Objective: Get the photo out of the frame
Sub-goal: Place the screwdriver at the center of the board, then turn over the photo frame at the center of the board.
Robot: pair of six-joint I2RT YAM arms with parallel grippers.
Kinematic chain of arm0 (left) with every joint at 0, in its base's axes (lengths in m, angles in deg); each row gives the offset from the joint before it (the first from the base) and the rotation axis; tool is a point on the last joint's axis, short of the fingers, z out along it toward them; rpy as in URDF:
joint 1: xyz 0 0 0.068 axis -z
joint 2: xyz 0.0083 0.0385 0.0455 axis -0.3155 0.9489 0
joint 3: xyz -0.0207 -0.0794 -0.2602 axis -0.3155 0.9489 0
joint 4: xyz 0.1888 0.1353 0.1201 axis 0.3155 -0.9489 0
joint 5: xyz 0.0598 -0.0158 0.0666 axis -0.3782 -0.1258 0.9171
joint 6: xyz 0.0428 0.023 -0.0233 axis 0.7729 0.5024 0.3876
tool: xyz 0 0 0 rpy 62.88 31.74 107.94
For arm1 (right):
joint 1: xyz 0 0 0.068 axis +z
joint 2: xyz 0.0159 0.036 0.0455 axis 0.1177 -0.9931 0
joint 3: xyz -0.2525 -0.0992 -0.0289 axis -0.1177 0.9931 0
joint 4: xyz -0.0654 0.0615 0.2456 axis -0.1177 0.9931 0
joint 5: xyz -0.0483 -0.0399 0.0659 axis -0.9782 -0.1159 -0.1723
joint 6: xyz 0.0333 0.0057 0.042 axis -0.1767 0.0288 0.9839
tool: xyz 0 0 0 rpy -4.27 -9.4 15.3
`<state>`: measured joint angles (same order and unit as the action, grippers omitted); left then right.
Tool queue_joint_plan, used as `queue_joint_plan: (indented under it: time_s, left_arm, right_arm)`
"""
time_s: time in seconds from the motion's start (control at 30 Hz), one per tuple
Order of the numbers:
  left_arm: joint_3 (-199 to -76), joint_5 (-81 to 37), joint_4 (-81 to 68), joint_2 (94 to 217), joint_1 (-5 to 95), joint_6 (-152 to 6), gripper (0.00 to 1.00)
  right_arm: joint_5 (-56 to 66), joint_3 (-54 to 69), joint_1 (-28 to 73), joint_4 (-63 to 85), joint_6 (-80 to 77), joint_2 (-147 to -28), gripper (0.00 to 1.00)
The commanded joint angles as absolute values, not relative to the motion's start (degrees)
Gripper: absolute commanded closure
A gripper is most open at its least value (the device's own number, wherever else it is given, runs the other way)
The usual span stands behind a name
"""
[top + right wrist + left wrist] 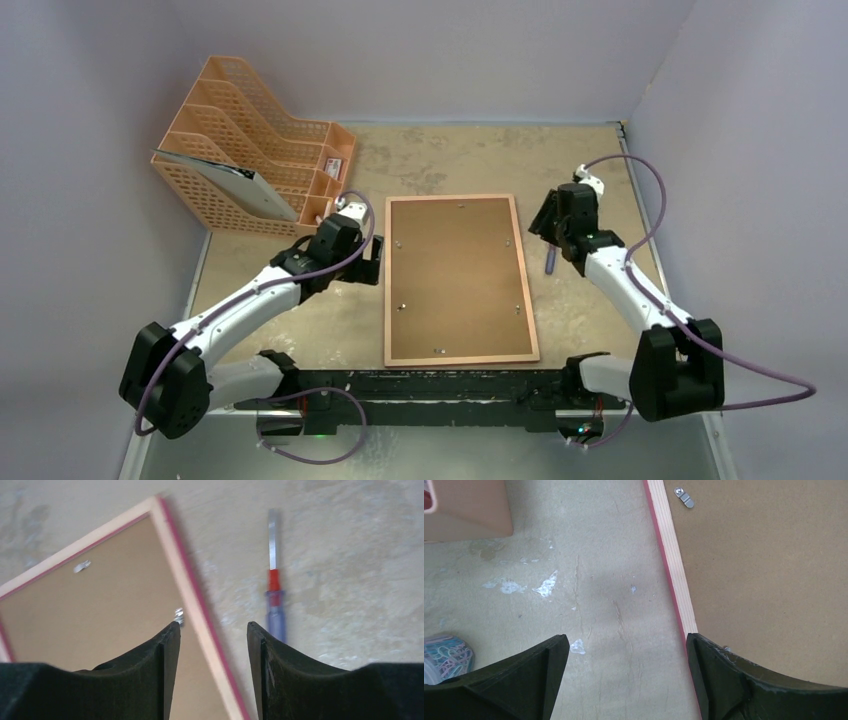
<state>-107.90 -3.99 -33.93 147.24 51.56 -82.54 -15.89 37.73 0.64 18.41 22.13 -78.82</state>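
Note:
The frame lies face down on the table, its brown backing board up, with small metal clips along its edges. The photo is hidden under the board. My left gripper hovers at the frame's left edge, open; in the left wrist view its jaws span bare table, and the right finger overlaps the frame's pale rim. My right gripper hangs over the frame's right edge, open and empty. In the right wrist view the pink rim runs between its fingers.
A blue and red screwdriver lies on the table just right of the frame. An orange mesh file rack stands at the back left. A clear tub of coloured paper clips lies near the left gripper.

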Motion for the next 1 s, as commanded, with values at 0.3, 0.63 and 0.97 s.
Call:
queue_joint_plan:
  time_s: [0.3,0.63,0.97]
  left_arm:
    - [-109.72,4.76,-35.33,140.59,50.81,-86.9,0.01]
    - [-111.45,3.21,-39.82,139.87,46.6,-83.94,0.01]
    - [-111.38,8.71,-40.36,139.01,43.89,-86.23,0.01]
  right_arm:
    - [-17.01,39.91,24.42,19.24,39.14,-72.07,0.46]
    - [-26.03,37.38,47.39,17.9,54.02,-79.06,0.46]
    - [-32.69,26.31,63.21,19.16,62.34,-94.21,0.46]
